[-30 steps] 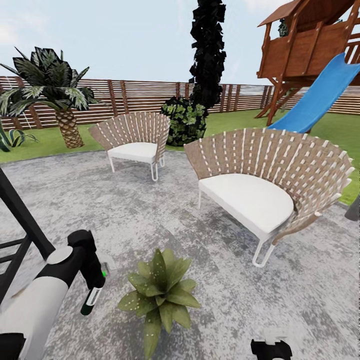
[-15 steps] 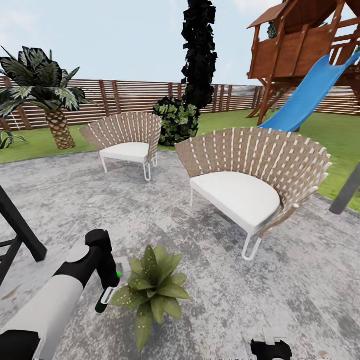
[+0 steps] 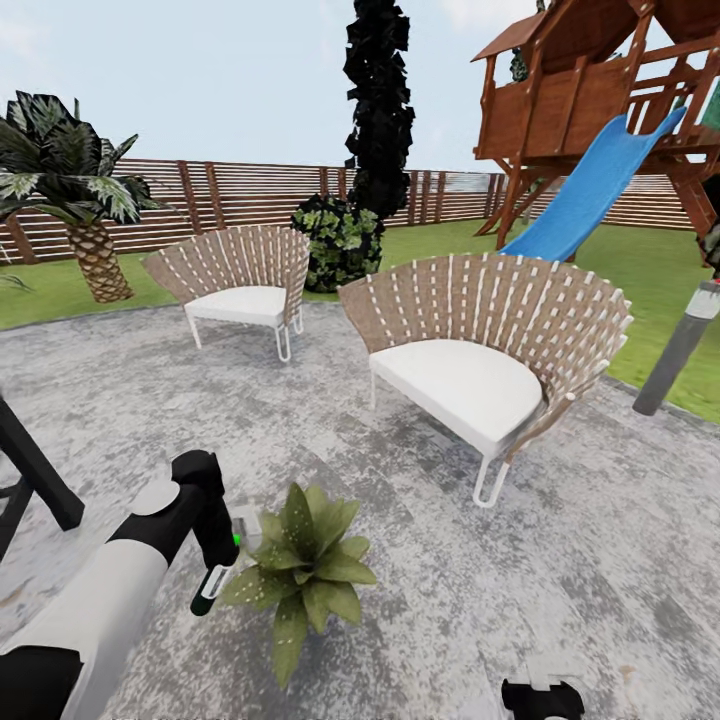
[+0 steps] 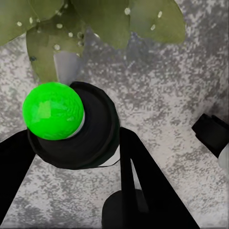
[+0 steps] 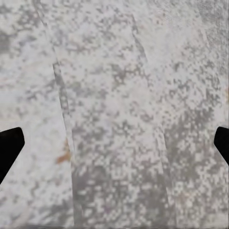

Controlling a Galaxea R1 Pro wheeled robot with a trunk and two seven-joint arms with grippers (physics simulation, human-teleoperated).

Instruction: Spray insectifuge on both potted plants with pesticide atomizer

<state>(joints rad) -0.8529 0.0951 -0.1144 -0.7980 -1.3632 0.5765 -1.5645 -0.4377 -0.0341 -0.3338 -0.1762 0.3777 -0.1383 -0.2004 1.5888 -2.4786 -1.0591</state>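
Grey mottled stone patio (image 3: 300,420) fills the lower half of the head view, ringed by green lawn (image 3: 640,270) and a slatted brown fence (image 3: 240,195) across the upper part of the frame. At lower left, the left arm reaches toward the middle, and its left pincer (image 3: 215,560) is clamped on the pesticide atomizer (image 3: 212,585), a slim dark-green bottle that hangs tilted with its base toward the bottom of the frame. Just right of it, at lower centre, sits one potted plant (image 3: 305,570), a rosette of broad pointed leaves speckled with pale dots; the bottle is just beside the outer leaves on the rosette's left side.

From the left wrist camera the bottle (image 4: 71,126) appears end-on as a dark round body with a bright green cap, black fingers (image 4: 143,176) on either side of it, and spotted leaves of the plant (image 4: 109,19) along the upper edge over the stone.

The right pincer (image 3: 541,697) shows at the bottom edge, right of centre. In the right wrist camera its two black fingertips (image 5: 9,145) sit at opposite edges, wide apart, with bare stone (image 5: 114,114) between them.

Two wicker chairs (image 3: 490,340) with white cushions stand mid-frame. A palm (image 3: 70,190) rises at upper left, a wooden play tower with a blue slide (image 3: 590,190) at upper right, and a grey bollard lamp (image 3: 680,345) at the right edge.
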